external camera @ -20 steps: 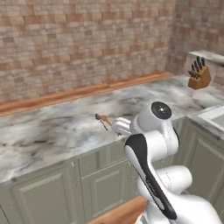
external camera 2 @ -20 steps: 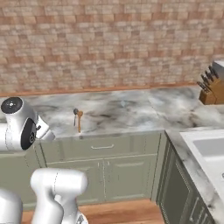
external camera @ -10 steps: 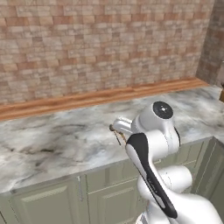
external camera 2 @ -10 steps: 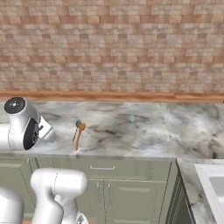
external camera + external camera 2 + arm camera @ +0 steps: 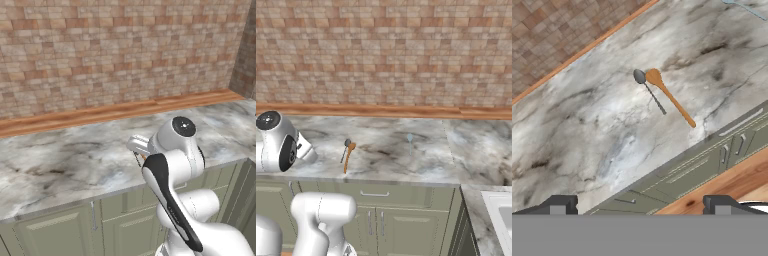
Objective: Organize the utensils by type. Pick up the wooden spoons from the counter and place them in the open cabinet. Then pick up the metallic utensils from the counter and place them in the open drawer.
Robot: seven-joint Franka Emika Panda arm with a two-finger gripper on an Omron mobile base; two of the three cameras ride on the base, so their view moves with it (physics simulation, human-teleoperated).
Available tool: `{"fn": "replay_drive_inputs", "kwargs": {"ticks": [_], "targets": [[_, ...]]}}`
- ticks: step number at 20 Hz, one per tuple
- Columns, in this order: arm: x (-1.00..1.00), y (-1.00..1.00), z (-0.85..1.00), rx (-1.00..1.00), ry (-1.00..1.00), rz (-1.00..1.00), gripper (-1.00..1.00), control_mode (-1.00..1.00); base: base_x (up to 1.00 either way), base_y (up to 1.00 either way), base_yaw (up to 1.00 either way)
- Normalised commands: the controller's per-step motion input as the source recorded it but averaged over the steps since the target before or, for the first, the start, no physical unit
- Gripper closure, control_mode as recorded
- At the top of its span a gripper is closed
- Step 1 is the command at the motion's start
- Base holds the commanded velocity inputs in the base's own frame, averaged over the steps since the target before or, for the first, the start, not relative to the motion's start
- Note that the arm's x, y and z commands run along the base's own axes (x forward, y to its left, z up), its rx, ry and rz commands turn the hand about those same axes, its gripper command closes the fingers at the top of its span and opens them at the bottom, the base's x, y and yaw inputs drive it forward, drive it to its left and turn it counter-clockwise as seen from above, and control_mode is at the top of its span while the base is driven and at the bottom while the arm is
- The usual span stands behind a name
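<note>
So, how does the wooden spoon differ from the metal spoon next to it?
The wooden spoon is orange-brown, the metal spoon dark grey. The wooden one has a thicker, longer handle; the metal one's is wire-thin and shorter. Both lie flat on the counter, bowls close together, handles spreading apart toward the counter's front edge.

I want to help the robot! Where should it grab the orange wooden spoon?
Probably mid-handle on the orange wooden spoon, coming straight down. It lies flat on the counter, and its bowl sits right beside the metal spoon, so the free handle end is clearer.
</note>
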Motion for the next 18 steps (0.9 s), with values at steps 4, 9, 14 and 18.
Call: {"fn": "replay_drive_inputs", "kwargs": {"ticks": [4, 9, 14, 18], "targets": [[0.00, 0.00, 0.00, 0.00, 0.00, 0.00, -1.00, 1.00, 0.00, 0.00, 0.00], [0.00, 0.00, 0.00, 0.00, 0.00, 0.00, -1.00, 1.00, 0.11, -0.06, 0.02], [0.16, -0.14, 0.00, 0.01, 0.04, 0.02, -1.00, -1.00, 0.11, -0.12, 0.04], [0.49, -0.46, 0.00, 0.03, 0.11, 0.07, -1.00, -1.00, 0.00, 0.00, 0.00]]}}
